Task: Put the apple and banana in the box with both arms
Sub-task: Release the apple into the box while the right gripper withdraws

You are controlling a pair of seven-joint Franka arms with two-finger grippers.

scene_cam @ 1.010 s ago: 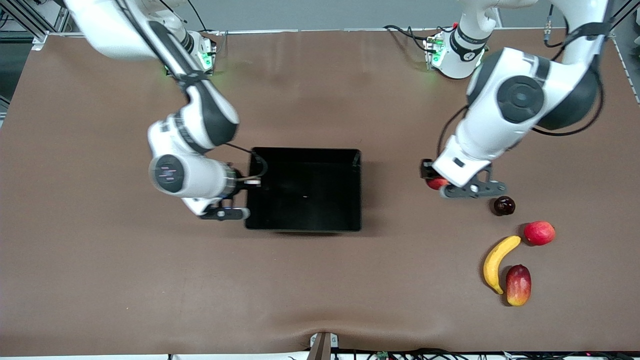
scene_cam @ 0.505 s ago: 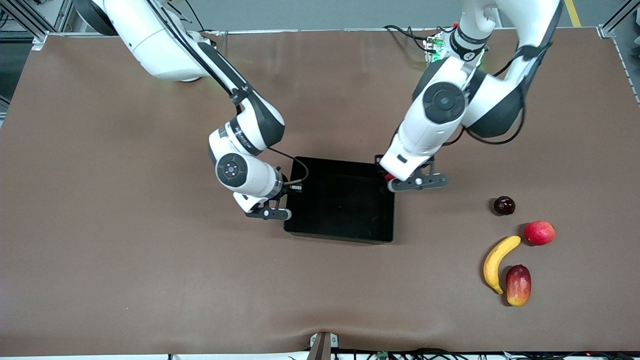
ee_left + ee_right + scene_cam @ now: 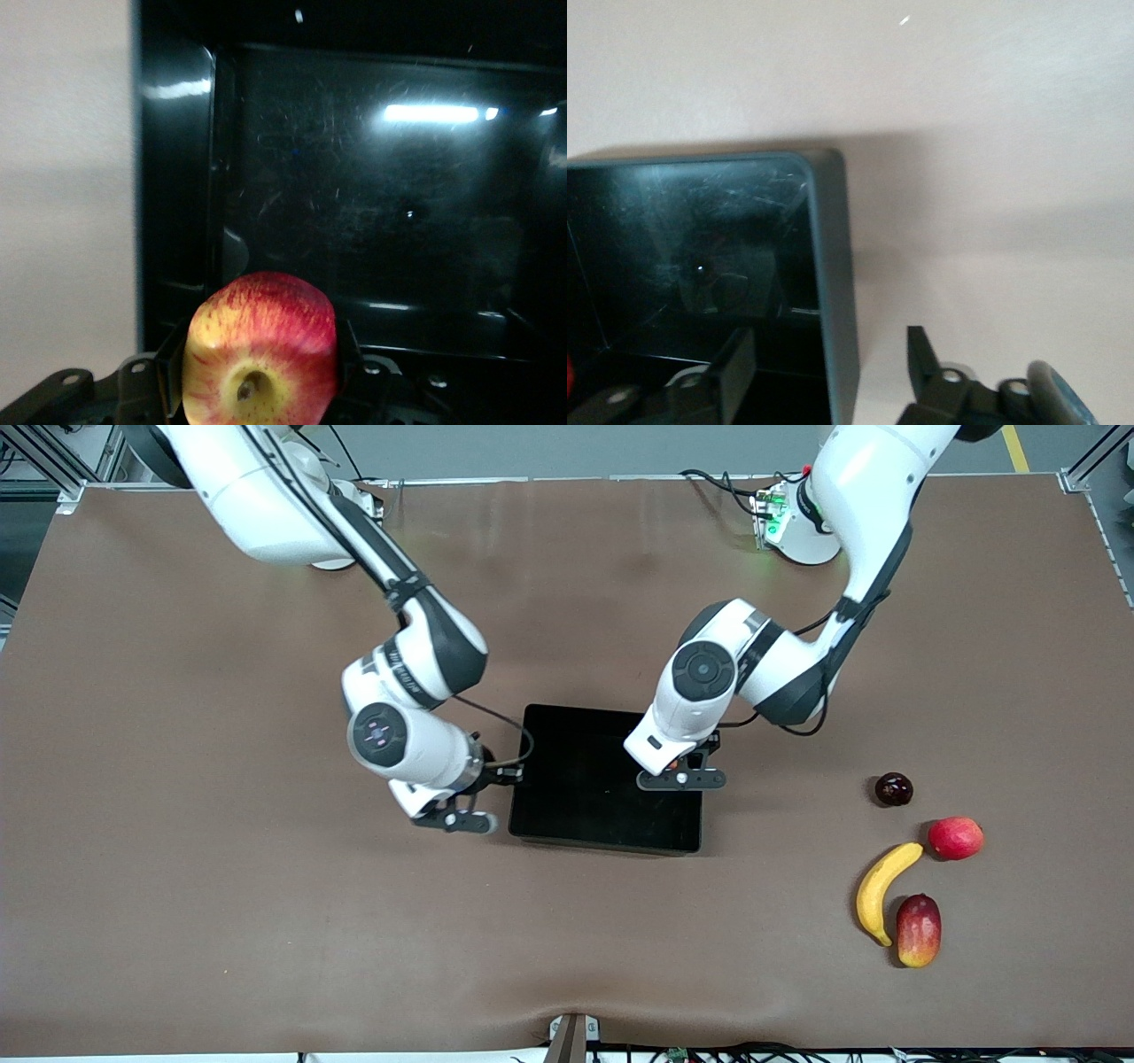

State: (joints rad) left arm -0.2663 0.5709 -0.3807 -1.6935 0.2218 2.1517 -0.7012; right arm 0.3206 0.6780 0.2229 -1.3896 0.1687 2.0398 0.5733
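The black box [image 3: 585, 802] sits mid-table. My left gripper [image 3: 682, 772] is shut on the apple [image 3: 261, 345], red with yellow streaks and stem dimple facing the camera, and holds it over the box's end toward the left arm; the box floor [image 3: 372, 204] lies below. A sliver of the apple [image 3: 675, 763] shows in the front view. My right gripper [image 3: 454, 817] is open, its fingers [image 3: 735, 363] straddling the box wall [image 3: 833, 266] at the right arm's end. The banana [image 3: 877, 890] lies on the table toward the left arm's end, nearer the front camera.
A pinkish-red round fruit [image 3: 955, 838] lies by the banana's tip, a dark maroon fruit [image 3: 893, 789] farther from the camera than it, and a red-and-yellow mango [image 3: 918, 930] beside the banana.
The box slid toward the left arm's end with the right gripper at its wall. My left gripper carried the apple from near the maroon fruit to over the box.
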